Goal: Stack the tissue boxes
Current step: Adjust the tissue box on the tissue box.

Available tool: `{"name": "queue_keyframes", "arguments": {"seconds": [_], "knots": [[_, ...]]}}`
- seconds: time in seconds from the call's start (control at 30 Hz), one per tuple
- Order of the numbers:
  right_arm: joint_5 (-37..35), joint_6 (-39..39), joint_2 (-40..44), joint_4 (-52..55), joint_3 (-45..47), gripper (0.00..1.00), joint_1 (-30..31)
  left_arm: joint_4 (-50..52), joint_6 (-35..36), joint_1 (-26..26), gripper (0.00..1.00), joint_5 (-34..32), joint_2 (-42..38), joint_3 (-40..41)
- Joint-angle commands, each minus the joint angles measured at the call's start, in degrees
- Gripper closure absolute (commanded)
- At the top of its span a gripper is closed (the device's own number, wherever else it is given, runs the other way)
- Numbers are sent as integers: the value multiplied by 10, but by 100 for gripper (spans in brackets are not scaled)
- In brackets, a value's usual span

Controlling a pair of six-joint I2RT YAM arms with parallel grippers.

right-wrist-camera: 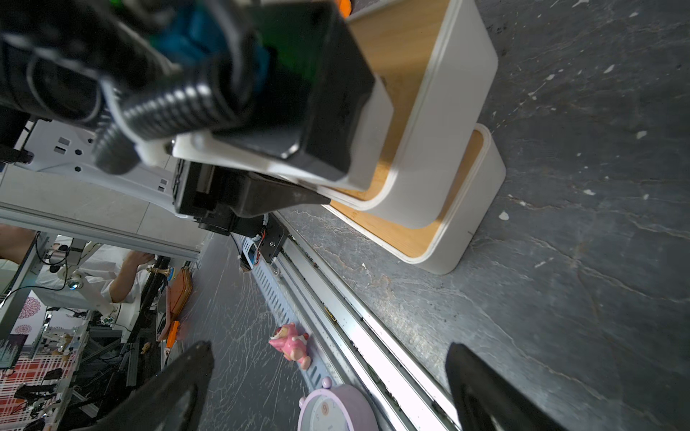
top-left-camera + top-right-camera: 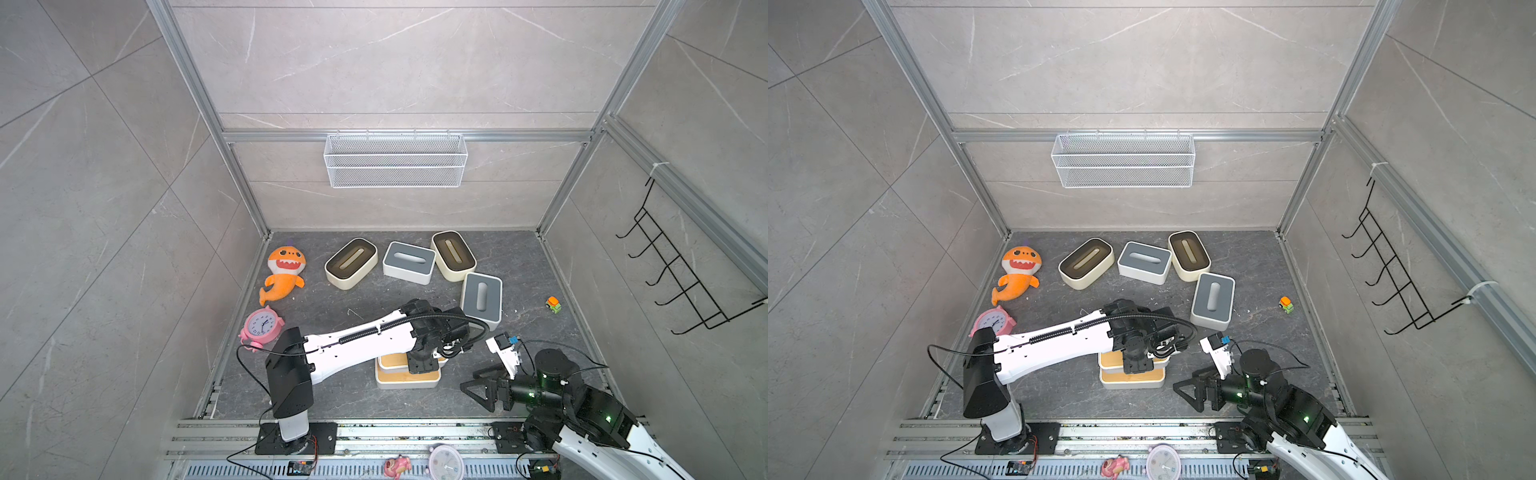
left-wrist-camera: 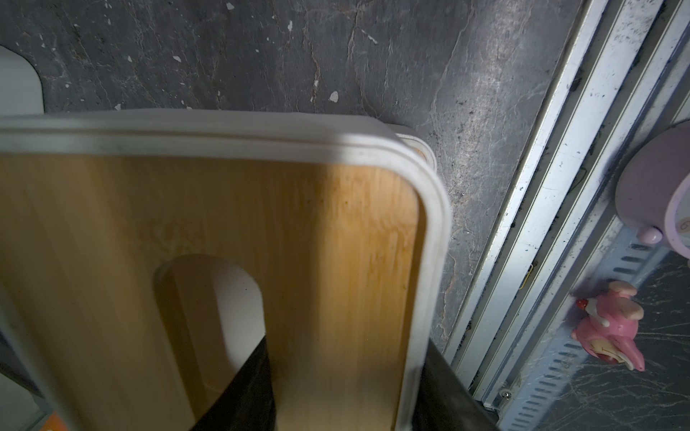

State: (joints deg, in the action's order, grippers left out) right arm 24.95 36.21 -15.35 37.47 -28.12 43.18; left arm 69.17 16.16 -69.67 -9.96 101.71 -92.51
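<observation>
Now, upper wood-lidded tissue box (image 1: 429, 112) askew atop lower wood-lidded box (image 1: 474, 209), left end effector (image 3: 347, 395) clamped on its wall, one finger through the lid slot, right end effector (image 2: 484, 382) spread apart just beside the stack, near the front edge of the surface (image 2: 345, 401).

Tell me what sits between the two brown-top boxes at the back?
A grey-lidded white box sits between the cream box nearest the orange plush and the other cream box; both top views show it.
</observation>
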Motion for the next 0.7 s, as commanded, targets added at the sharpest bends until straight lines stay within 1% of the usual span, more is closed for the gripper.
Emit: {"name": "queue_keyframes", "arguments": {"seconds": [0.0,0.2,0.3,0.67], "knots": [[11,-11,9,-6,8,0,2,4,24,1,57,-3,-8,1],[15,-10,22,6,11,0,2,10,29,0,57,7,0,3],[17,-10,29,9,11,0,2,1,35,0,57,29,-4,10],[16,-9,40,19,10,0,2,-8,30,0,57,34,11,16]]}}
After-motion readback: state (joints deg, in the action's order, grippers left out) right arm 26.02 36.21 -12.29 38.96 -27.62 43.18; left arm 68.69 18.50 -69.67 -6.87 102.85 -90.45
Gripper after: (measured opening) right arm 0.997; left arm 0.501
